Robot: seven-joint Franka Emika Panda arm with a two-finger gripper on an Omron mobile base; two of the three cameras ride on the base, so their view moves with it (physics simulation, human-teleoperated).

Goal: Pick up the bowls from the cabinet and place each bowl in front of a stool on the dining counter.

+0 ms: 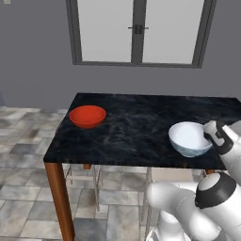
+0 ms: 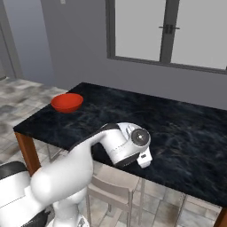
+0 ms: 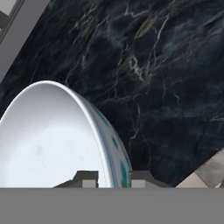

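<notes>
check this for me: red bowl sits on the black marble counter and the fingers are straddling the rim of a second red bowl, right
Not quite. The bowl whose rim the fingers straddle is the white bowl with a blue-green pattern, as the hand view shows. The red bowl does sit on the black marble counter.

Even, flat rendered light, moderately bright, no clear source. Window point(image 1: 141, 30) panes pale grey, no glare. Soft shadow under the dining counter point(image 1: 136, 127) onto floor tiles point(image 1: 23, 188). Red bowl point(image 1: 87, 116) has a faint sheen; white bowl point(image 3: 52, 140) interior smoothly shaded (hand view). All pics slightly soft, low-res; no edge distortion.
</notes>
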